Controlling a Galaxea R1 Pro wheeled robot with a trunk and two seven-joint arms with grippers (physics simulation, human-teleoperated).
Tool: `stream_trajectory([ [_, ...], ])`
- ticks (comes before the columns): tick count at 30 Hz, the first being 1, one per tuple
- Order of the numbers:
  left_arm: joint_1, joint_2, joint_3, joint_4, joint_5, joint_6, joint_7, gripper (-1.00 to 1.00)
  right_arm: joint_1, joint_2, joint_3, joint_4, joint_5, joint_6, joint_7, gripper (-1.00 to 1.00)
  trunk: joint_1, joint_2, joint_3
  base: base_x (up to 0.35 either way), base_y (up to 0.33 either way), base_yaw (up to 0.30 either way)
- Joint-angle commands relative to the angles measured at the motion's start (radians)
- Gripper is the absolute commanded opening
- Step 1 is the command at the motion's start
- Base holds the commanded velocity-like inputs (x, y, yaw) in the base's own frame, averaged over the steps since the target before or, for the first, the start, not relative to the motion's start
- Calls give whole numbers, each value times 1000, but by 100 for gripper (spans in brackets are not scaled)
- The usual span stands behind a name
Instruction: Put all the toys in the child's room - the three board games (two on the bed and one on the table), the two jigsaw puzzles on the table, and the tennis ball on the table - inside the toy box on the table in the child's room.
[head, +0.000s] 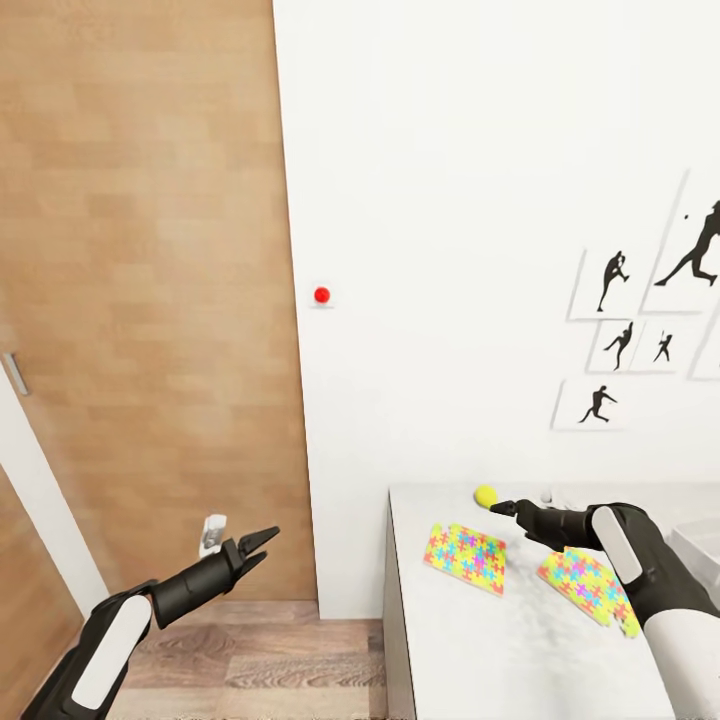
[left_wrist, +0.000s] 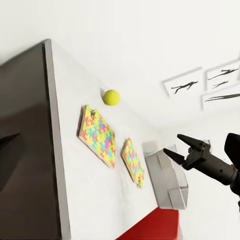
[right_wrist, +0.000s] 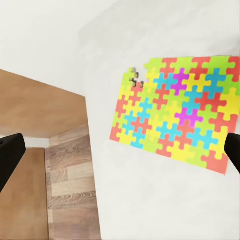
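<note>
The tennis ball (head: 486, 495) (left_wrist: 111, 97) rests at the back of the pale table (head: 470, 650) near the wall. Two jigsaw puzzles lie flat on it, one (head: 466, 556) (left_wrist: 98, 134) (right_wrist: 177, 112) nearer the table's left edge, the other (head: 590, 588) (left_wrist: 133, 162) to its right. My right gripper (head: 503, 509) (left_wrist: 172, 143) (right_wrist: 120, 155) hovers open just right of the ball, above the puzzles, holding nothing. The grey toy box (left_wrist: 167, 180) (head: 697, 545) stands past the second puzzle. My left gripper (head: 270, 543) is open and empty, off the table's left side over the floor.
A wooden wall panel (head: 140, 300) fills the left, with wood flooring (head: 270, 660) below. The white wall (head: 450, 200) behind the table carries a red dot (head: 321, 295) and black silhouette pictures (head: 640, 330). A red surface (left_wrist: 150, 230) lies beyond the table's end.
</note>
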Motion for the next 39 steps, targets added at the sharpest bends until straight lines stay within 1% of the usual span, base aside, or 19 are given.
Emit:
stream_trajectory([
  [1,0,0,1,0,3,6,-1,100,0,0,-3,0,10,4,10,100,0,-1,-2,0,0,0],
  [7,0,-1,1,0,-19,6,18,100,-4,0,-3,9,10,3,10,100,0,-1,-12,0,0,0],
  [13,0,-2,1,1,-27,6,42,100,-6,0,-4,13,10,-9,11,100,0,-1,-22,0,0,0],
  [16,0,-7,1,3,-29,6,55,100,-6,0,-4,14,10,-25,11,100,0,-1,-27,0,0,0],
  [20,0,-24,1,6,-32,6,84,100,-6,0,-4,15,10,-50,12,100,0,-1,-33,0,0,0],
  [24,0,-31,1,7,-32,6,106,100,-6,-1,-4,15,9,-56,13,100,0,-1,-40,0,0,0],
  [28,0,-39,1,13,-32,5,179,100,-6,-1,-4,15,8,-63,15,100,0,-1,-46,0,0,0],
  [29,0,-39,1,13,-32,5,179,100,-6,-1,-4,15,8,-63,15,100,0,-1,-48,0,0,0],
  [32,-1,-42,1,23,-32,4,246,100,-7,-1,-4,15,8,-66,16,100,0,-1,-53,0,0,0],
  [34,-1,-44,1,30,-32,-6,280,100,-7,-2,-4,14,8,-67,16,100,0,-1,-56,0,0,0],
  [39,-2,-56,1,36,-32,-36,310,100,-7,-2,-4,14,7,-68,16,100,0,-1,-64,0,0,0],
])
